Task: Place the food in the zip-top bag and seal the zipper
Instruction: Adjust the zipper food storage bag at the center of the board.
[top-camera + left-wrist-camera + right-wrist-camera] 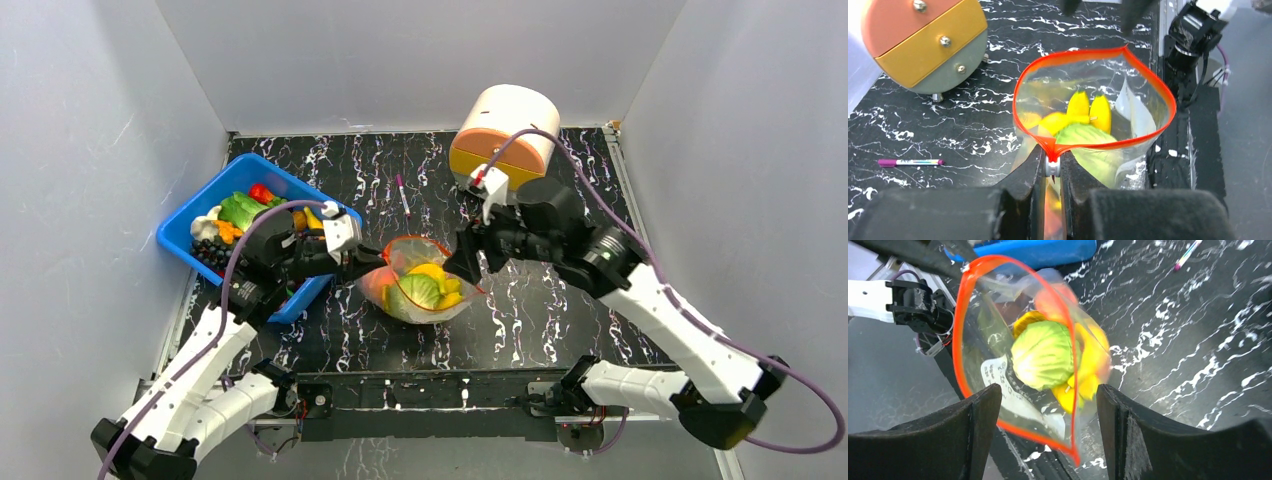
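Observation:
The clear zip-top bag [420,295] hangs above the black table with its mouth held open. Its red-orange zipper [1088,51] forms a wide loop. Inside are a green cabbage [1088,145], yellow bananas [1090,107] and an orange fruit [1055,302]. My left gripper [1052,167] is shut on the bag's left zipper end, on a small white slider. My right gripper [1048,390] is open, and its jaws straddle the opposite zipper corner [1075,452] without touching it. More food [235,213] lies in the blue bin.
The blue bin [195,215] stands at the left, behind my left arm. A round drawer unit [505,135] in orange, yellow and grey stands at the back right. A pink pen [403,195] lies behind the bag.

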{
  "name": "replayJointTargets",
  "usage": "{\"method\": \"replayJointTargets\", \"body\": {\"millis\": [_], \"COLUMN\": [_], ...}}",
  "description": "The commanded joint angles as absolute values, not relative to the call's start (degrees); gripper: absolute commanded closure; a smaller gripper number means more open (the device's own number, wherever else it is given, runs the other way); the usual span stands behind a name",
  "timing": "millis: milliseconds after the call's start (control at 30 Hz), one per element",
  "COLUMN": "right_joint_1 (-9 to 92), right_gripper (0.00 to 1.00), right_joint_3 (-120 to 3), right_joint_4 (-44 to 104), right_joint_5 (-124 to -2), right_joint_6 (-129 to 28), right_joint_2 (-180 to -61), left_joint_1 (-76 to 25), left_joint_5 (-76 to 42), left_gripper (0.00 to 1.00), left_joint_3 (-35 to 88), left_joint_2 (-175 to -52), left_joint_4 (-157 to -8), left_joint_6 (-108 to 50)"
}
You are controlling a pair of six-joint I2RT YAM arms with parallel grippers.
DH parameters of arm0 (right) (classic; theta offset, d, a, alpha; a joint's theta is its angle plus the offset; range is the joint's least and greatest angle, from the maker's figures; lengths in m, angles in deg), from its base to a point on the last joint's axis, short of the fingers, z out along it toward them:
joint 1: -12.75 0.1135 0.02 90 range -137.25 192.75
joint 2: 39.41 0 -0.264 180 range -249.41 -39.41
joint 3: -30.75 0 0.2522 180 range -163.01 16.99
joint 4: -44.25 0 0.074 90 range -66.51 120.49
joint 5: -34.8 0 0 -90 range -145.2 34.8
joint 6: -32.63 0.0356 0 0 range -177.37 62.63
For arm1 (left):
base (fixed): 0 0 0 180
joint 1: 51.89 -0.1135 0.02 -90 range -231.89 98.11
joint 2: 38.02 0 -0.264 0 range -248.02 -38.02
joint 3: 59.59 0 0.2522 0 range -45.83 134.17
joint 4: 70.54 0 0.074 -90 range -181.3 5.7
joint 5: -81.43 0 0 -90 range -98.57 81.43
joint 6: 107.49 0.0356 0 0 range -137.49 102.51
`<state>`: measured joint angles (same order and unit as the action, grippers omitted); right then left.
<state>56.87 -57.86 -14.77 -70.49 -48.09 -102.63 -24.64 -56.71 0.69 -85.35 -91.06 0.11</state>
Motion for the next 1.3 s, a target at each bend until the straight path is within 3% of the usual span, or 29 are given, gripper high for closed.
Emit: {"method": "replayJointTargets", "body": {"millis": [0,300,633,833,1267], "right_joint_1": [56.7,56.9,61.1,66.2,68.6], "right_gripper": [0.31,0.27,0.07,0.02,0.02], "right_joint_3": [-56.7,-53.2,-58.9,-59.6,-54.3], "right_joint_4": [-11.6,-0.1,6.5,11.6,20.1], "right_joint_5": [-71.2,-73.8,-77.5,-74.2,-76.4], "right_joint_6": [-55.6,-58.2,-61.8,-63.0,-75.7], "right_joint_2": [-97.1,-95.8,-104.5,-107.3,-110.1], "left_joint_1": [-24.4,-24.4,-24.4,-24.4,-24.4], "left_joint_5": [-51.6,-54.3,-52.4,-51.0,-57.1], "left_gripper": [1.00,1.00,1.00,1.00,1.00], "left_joint_3": [7.8,11.0,17.8,23.8,22.8], "left_joint_2": [-86.7,-90.5,-91.9,-94.5,-92.2], "left_joint_4": [-97.2,-98.8,-108.5,-117.4,-118.7], "left_joint_6": [-6.9,-14.8,-10.7,-3.9,2.6]}}
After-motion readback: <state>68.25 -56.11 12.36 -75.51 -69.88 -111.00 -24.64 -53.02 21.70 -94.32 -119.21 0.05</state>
